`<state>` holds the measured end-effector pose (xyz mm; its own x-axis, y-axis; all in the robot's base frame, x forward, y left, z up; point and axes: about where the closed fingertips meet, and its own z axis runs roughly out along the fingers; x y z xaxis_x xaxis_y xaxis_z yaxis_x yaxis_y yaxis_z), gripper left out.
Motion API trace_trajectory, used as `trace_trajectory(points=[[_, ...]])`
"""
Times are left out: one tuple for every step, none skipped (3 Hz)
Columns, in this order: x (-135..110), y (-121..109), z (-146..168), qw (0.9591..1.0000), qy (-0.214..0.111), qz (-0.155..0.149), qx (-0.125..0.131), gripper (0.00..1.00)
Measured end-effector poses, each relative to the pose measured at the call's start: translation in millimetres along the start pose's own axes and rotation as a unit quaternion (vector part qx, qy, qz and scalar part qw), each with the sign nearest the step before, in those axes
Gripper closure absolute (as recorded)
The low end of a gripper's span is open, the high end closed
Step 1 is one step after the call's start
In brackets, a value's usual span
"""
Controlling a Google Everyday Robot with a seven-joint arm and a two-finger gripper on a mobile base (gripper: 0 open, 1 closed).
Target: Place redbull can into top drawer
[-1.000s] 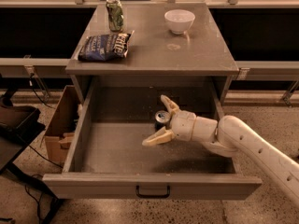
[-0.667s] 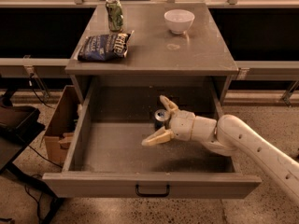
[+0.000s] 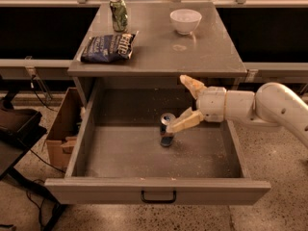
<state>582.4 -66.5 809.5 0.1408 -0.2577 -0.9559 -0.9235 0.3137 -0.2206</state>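
The redbull can [image 3: 166,131] stands upright on the floor of the open top drawer [image 3: 159,190], near its middle and toward the back. It is blue and silver with a silver top. My gripper [image 3: 183,104] is open and holds nothing. It hangs above the drawer, just right of and above the can. Its lower finger [image 3: 185,121] points down-left with its tip close to the can's top. Its upper finger [image 3: 192,85] sits near the underside of the cabinet top. The arm comes in from the right.
On the cabinet top [image 3: 211,57] are a green-and-white can [image 3: 118,14] at the back left, a dark chip bag [image 3: 108,46] in front of it, and a white bowl [image 3: 186,20] at the back right. A cardboard box [image 3: 62,129] stands left of the drawer.
My gripper has risen and drawn back to the right, off the can. The can now stands free in the drawer, with the fingers still spread.
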Motion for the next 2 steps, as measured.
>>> trace_trajectory(points=[[-47, -12, -62, 0.9993, 0.034, -0.015, 0.001, 0.0], [-75, -27, -103, 0.9895, 0.133, -0.057, -0.002, 0.0]])
